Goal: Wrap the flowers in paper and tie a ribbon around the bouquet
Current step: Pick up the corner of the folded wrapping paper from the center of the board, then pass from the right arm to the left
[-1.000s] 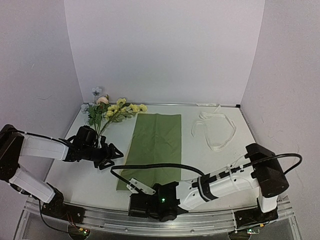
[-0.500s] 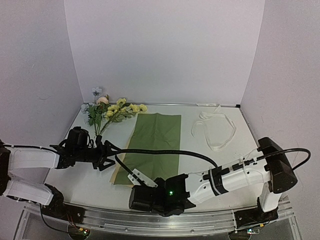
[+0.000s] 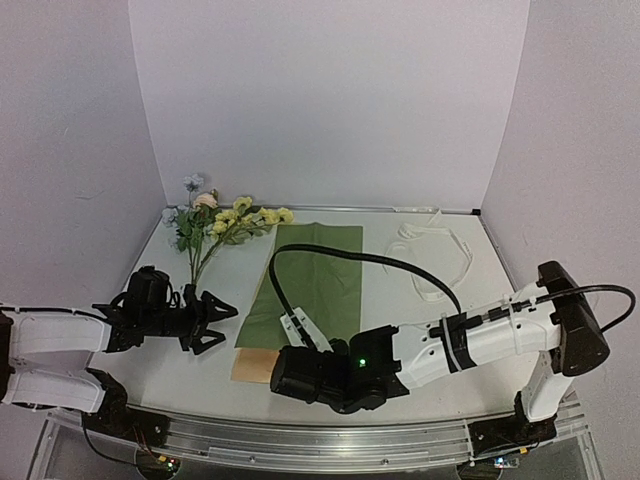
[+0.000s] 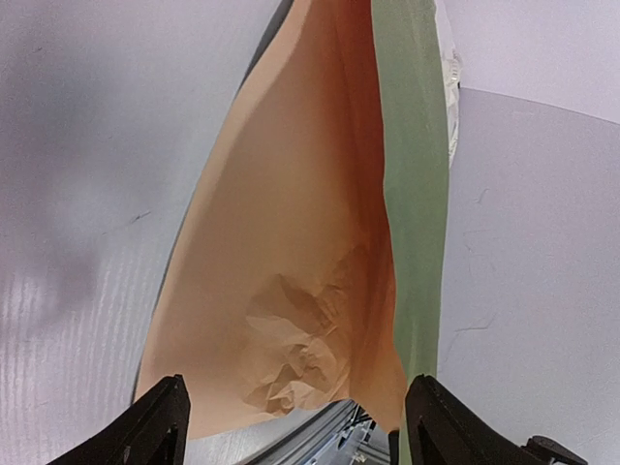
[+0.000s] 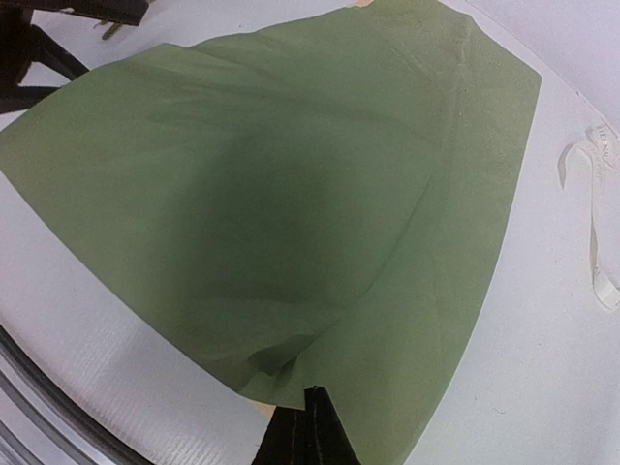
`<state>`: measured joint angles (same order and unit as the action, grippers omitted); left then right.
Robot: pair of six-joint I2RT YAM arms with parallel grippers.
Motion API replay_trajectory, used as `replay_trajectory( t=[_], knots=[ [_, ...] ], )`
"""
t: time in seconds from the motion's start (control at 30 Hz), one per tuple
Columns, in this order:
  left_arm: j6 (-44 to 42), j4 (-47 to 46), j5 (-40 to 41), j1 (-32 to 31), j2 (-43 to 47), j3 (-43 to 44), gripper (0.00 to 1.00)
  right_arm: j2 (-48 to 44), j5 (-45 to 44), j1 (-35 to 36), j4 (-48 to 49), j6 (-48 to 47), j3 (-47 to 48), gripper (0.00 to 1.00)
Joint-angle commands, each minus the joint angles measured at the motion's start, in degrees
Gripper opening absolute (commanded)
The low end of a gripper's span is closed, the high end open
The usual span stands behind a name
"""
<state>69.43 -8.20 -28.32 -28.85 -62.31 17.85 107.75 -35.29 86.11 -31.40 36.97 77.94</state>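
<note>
Two claws are at the paper (image 3: 315, 280). My right claw (image 5: 310, 415) is pinched tight on its near edge, with that corner raised so the tan underside shows. My left claw (image 3: 228, 327) stands wide apart just left of it, holding nothing. Most of the olive sheet lies flat in the middle of the worktop (image 3: 190, 385). Flowers (image 3: 225, 225) lie at the far left corner, ribbon (image 3: 435, 265) at the far right.
</note>
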Motion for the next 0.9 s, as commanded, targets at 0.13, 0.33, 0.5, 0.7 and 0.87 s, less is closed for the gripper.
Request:
replay_trajectory(
  t=[0.13, 0.33, 0.5, 0.7, 0.87],
  knots=[
    [8.64, -19.63, -2.82, -2.35, -7.51, 0.26, 0.83, -2.44, -1.34, 0.02, 1.73, 3.37, -0.12, 0.00],
    [11.92, -28.95, -3.31, -3.32, -14.88, 1.88, 0.81, -2.06, -0.54, 0.02, 1.98, 3.24, 0.17, 0.00],
    [11.19, -30.53, -3.69, -4.12, -20.86, 6.14, 0.70, -1.89, -0.27, 0.02, 2.22, 2.78, 0.19, 0.00],
    [8.66, -31.10, -5.10, -5.29, -26.95, 12.20, 0.19, -2.80, 2.51, -0.63, 2.31, 1.92, 0.29, 0.00],
    [-2.38, -17.15, -0.34, -7.57, -23.62, 18.66, 0.00, -8.79, 8.70, -2.97, 2.40, 3.59, -1.93, 0.35]
  ],
)
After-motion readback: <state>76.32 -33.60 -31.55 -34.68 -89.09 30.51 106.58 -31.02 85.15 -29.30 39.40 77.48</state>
